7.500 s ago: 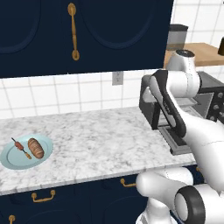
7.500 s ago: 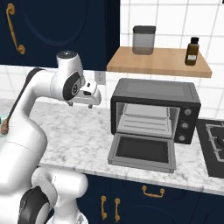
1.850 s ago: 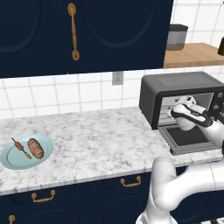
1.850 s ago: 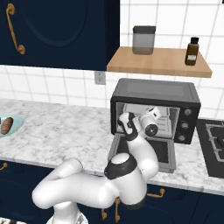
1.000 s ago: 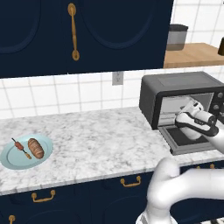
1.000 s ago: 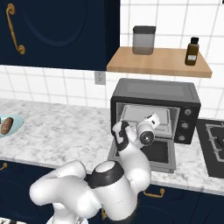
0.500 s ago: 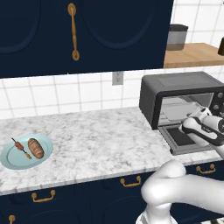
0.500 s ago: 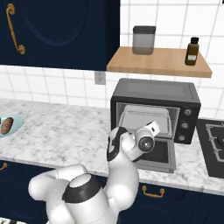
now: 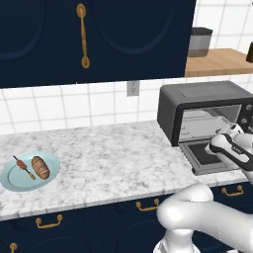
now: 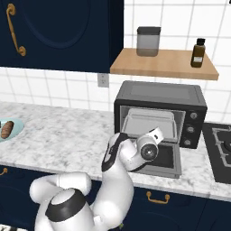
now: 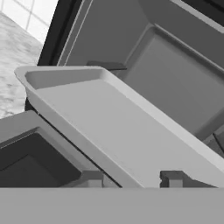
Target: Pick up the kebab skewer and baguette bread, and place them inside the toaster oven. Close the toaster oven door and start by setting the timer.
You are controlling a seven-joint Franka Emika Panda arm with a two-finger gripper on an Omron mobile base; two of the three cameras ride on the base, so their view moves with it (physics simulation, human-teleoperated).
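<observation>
Two food items, the kebab skewer (image 9: 23, 167) and baguette bread (image 9: 40, 167), lie on the plate (image 9: 50, 176) at lower left. I hold the gripper (image 11: 131, 178), fingers apart and empty, just before the tray (image 11: 131, 144) in the toaster oven (image 10: 160, 113); its door (image 10: 163, 160) lies flat, leaving clear entry.

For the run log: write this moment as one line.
fingers apart, at grey tray | toaster oven door down | kebab skewer, baguette bread on plate
</observation>
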